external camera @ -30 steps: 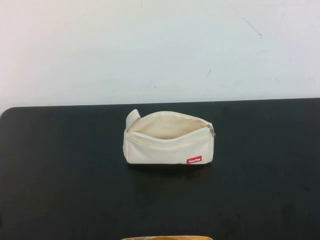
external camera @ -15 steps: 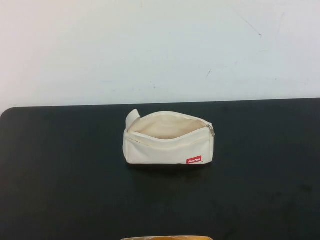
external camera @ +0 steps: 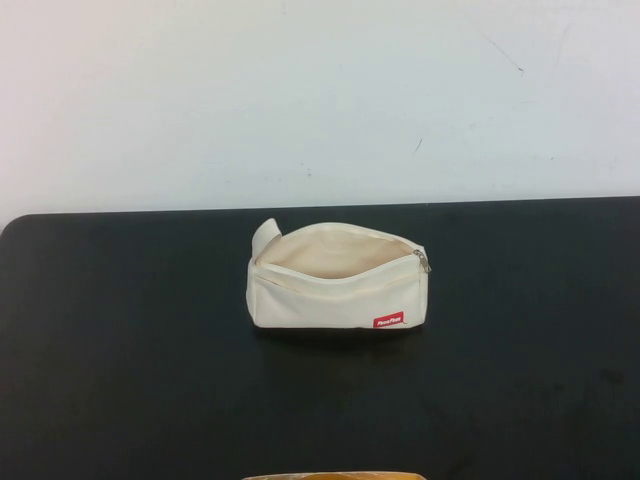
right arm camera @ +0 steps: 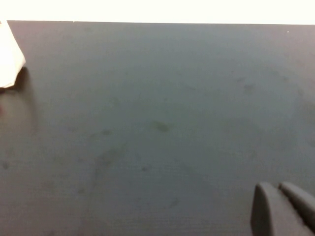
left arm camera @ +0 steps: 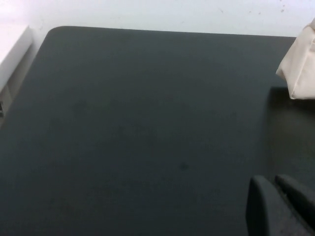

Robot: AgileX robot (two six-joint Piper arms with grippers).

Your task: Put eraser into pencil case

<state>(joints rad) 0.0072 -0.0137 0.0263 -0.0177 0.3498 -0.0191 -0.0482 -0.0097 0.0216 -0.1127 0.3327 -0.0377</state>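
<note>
A: Pincers?
B: Left pincer (left arm camera: 280, 206) and right pincer (right arm camera: 283, 209) both hang over bare black surface (external camera: 120, 350), fingers together.
A: Case?
B: Pencil case (external camera: 338, 278) sits unzipped between them, well clear of both; eraser not visible.

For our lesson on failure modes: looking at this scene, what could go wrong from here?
1. No eraser shows in any view, so there may be nothing to grasp.
2. The pencil case is soft with a narrow mouth; a drop could miss.
3. The left gripper and right gripper sit low over the table, far from the case.
</note>
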